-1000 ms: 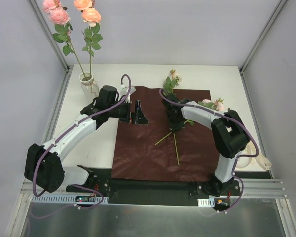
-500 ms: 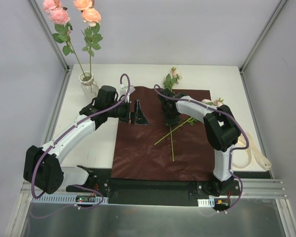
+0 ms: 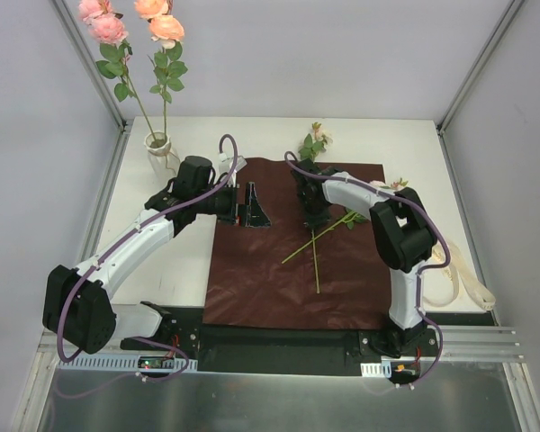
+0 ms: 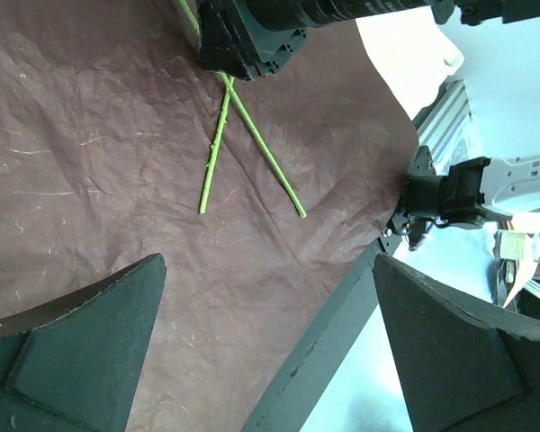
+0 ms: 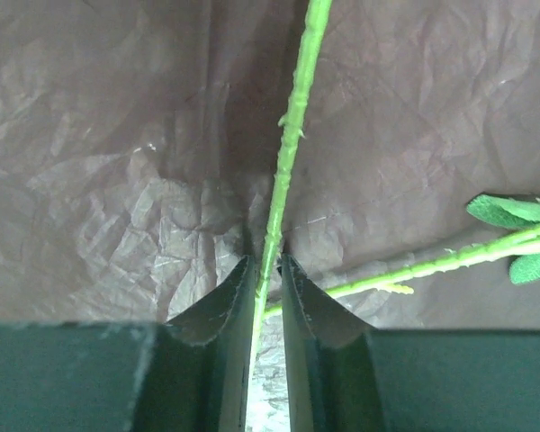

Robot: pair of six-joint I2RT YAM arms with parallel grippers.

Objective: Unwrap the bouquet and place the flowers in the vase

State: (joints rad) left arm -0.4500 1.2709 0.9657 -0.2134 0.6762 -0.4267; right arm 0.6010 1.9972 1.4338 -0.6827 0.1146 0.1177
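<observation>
Green flower stems (image 3: 314,265) cross mid-sheet on dark red paper (image 3: 252,279); blooms (image 3: 317,139) past paper's far and right edges. Right gripper (image 5: 265,263) over crossing, fingers barely parted, one stem between them, gap showing beside it. Vase (image 3: 160,151) holding four roses (image 3: 130,22) off paper's far-left corner. Left gripper (image 4: 268,265) spread wide, empty, above paper's left part.

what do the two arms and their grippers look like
Both the left arm and right arm are built from white tubular links joined by bulky black joints. A purple cable loops loosely along each one. The left gripper has broad, black, wedge-shaped fingers; the right gripper has the same dark fingers, tapering to thin tips. No markings are legible.
</observation>
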